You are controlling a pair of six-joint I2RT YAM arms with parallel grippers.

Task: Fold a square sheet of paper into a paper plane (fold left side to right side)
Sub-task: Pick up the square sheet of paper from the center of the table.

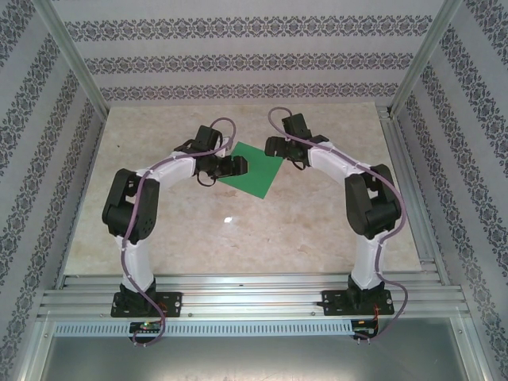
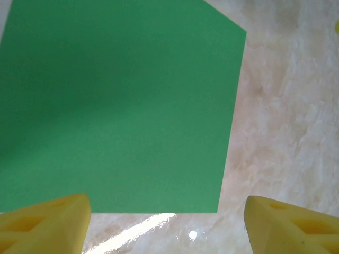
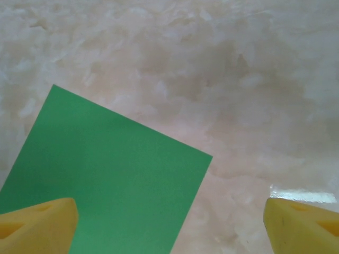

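My left gripper (image 2: pixel 167 225) has its yellow fingers spread, holding nothing. The square sheet of paper (image 2: pixel 116 106) lies flat on the marble table (image 2: pixel 286 116) just ahead of them, its near edge crossing most of the gap. My right gripper (image 3: pixel 169 227) is spread too, over a corner of the sheet. The overhead view shows both grippers flanking the sheet.

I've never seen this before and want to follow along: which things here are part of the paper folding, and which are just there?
For the job: green paper sheet; left tool and right tool, both open.
Just there: table; bright glint on it; patterned walls.
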